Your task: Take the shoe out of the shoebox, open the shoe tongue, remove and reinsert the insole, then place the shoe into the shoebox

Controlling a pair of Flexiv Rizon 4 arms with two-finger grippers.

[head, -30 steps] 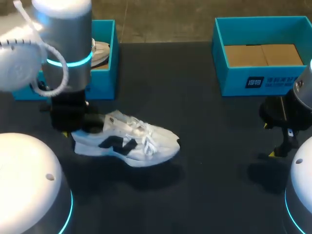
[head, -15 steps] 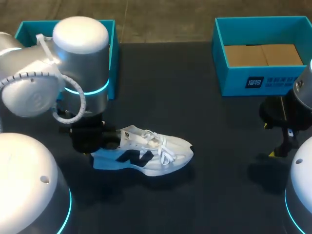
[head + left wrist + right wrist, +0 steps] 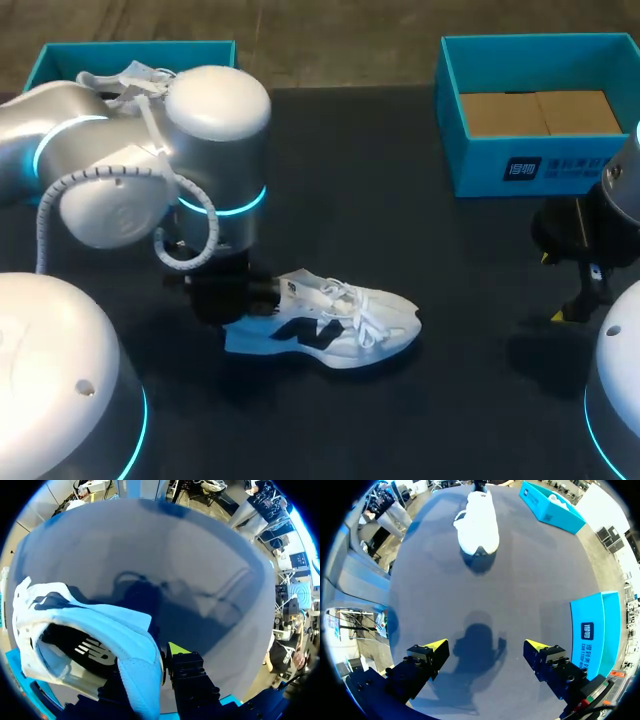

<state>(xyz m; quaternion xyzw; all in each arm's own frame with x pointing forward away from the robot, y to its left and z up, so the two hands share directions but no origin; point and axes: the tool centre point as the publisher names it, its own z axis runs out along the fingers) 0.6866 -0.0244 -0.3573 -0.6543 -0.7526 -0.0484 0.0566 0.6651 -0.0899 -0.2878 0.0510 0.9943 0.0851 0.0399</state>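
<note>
Left claw (image 3: 150,666) clamps shoe (image 3: 335,326) heel, seen from wrist; hidden overhead.

Stretches dark, matte and flat ahead of the right gripper (image 3: 486,645): a black table (image 3: 330,170). Carries a soft-edged shadow (image 3: 476,640) on its top just below that gripper, between the fingers. Looks paler, grey-blue, ahead of the left gripper (image 3: 152,662), and bears a blurred shadow (image 3: 142,592) a little beyond it.
</note>
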